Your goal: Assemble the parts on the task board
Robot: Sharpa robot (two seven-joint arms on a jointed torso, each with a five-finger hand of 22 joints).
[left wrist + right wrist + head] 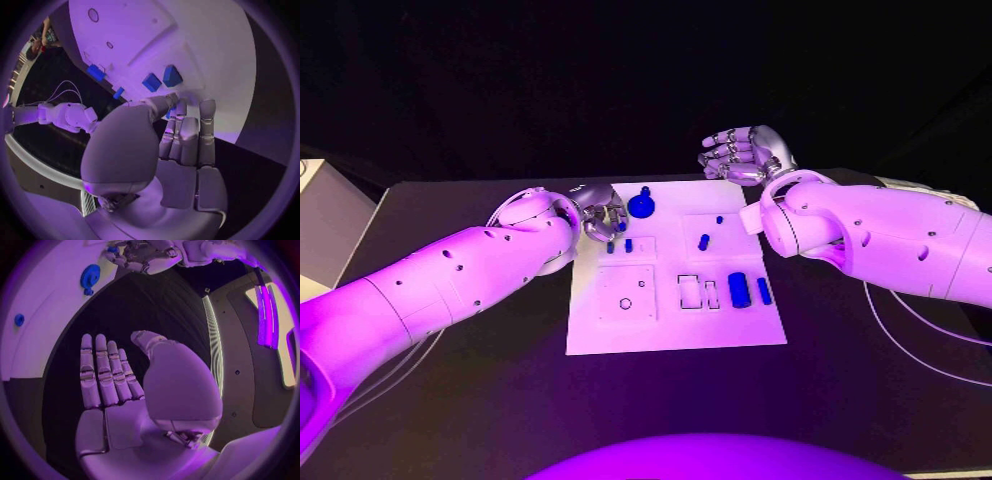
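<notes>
The white task board (pixel 668 330) lies mid-table. My left hand (pixel 600 213) is at the board's far left part, and its thumb and fingertips (pixel 180 107) are part open just over a small blue part (pixel 170 113) right at the board's surface. A round blue part (pixel 642 206) lies just beyond that hand. Two small blue pegs (pixel 627 245) stand below it. More blue parts (pixel 738 290) lie at the board's right side, and a small peg (pixel 704 241) lies mid-board. My right hand (pixel 747 155) hangs above the board's far right corner, fingers (pixel 103 372) straight and holding nothing.
A white box (pixel 322 220) stands at the table's left edge. Thin cables (pixel 920 335) trail over the table under my right arm. Outlined recesses (pixel 626 292) mark the board's near half. Dark table (pixel 473 400) surrounds the board.
</notes>
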